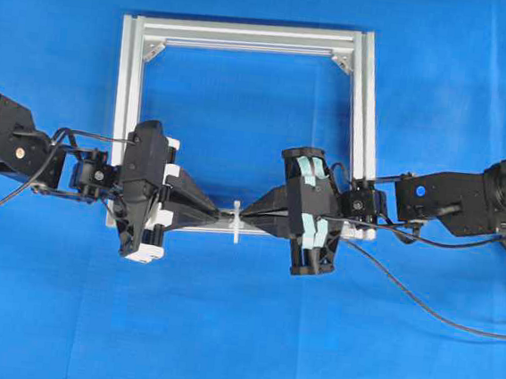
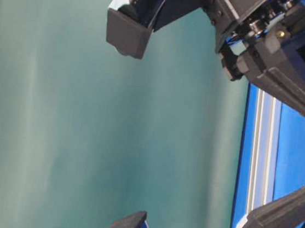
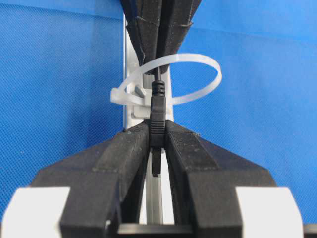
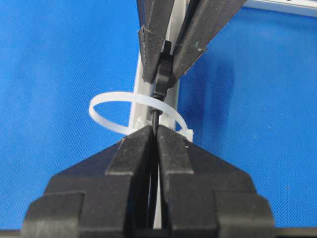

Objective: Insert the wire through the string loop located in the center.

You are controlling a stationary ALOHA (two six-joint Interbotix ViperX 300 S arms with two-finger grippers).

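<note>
Left tool (image 3: pixel 157 141): jaws closed onto the small dark connector plug of the thin black flexible wire (image 3: pixel 157 111). Right tool (image 4: pixel 154 131): jaws shut on the wire's cord on the opposite side of the translucent white plastic string loop (image 3: pixel 198 74). Wrist views show the wire running between the two tools, passing through the loop opening. Loop stands at the middle of the near rail of the silver aluminium square frame (image 1: pixel 361 92), on the blue-covered bench (image 1: pixel 239 332). Judgement: plug end is through, threading essentially achieved. Remaining: right tool lets go, left tool draws more wire through.
</note>
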